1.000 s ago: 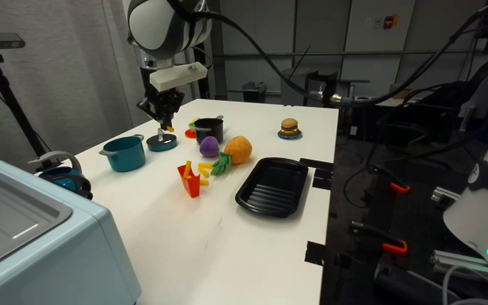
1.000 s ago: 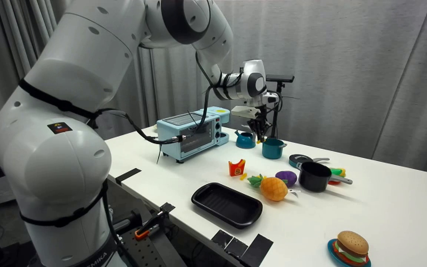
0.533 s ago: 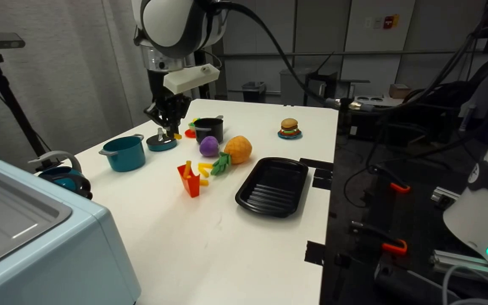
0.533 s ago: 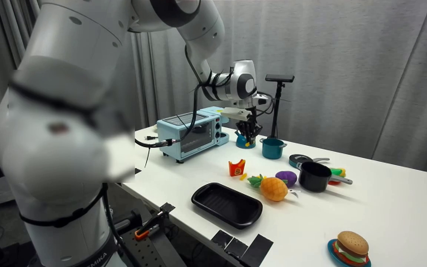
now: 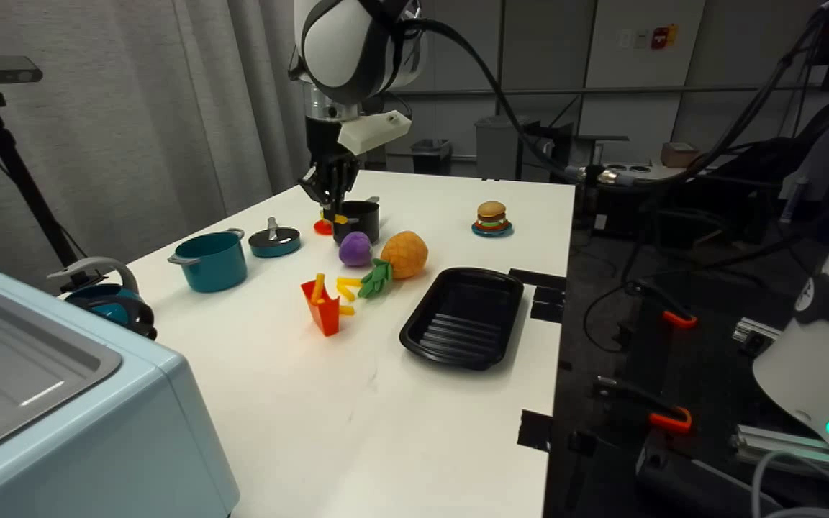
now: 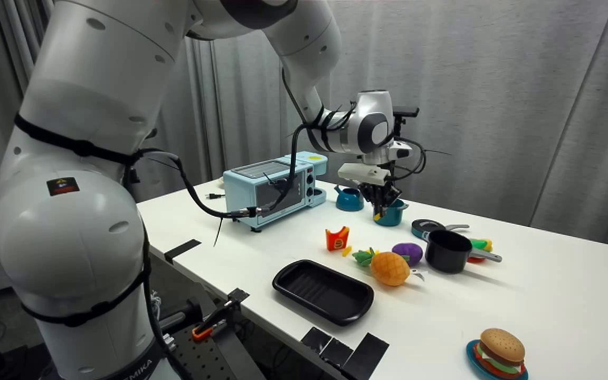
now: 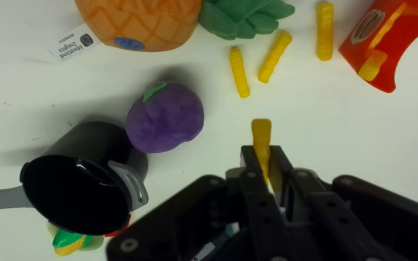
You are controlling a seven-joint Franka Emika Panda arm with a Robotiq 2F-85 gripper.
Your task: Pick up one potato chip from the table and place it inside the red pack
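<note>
My gripper (image 7: 266, 150) is shut on a yellow potato chip (image 7: 261, 128), which sticks out past the fingertips. The gripper also shows in both exterior views (image 5: 333, 210) (image 6: 379, 212), raised above the far part of the table. The red pack (image 5: 324, 314) stands upright on the table with yellow chips at its top. It also shows in an exterior view (image 6: 337, 240) and at the upper right of the wrist view (image 7: 403, 41), apart from the gripper. Loose chips (image 7: 240, 72) (image 7: 275, 57) (image 7: 325, 30) lie on the table beside the pack.
A purple toy eggplant (image 7: 165, 117), a toy pineapple (image 7: 140, 21) and a black pot (image 7: 125, 148) lie near the gripper. The teal pot (image 5: 213, 262), a small teal frying pan, a black tray (image 6: 322, 293), a toaster oven (image 6: 269, 190) and a toy burger (image 6: 500, 351) stand around.
My gripper has moved with the chip across to in front of the black pot as seen in an exterior view. The table items have not moved.
</note>
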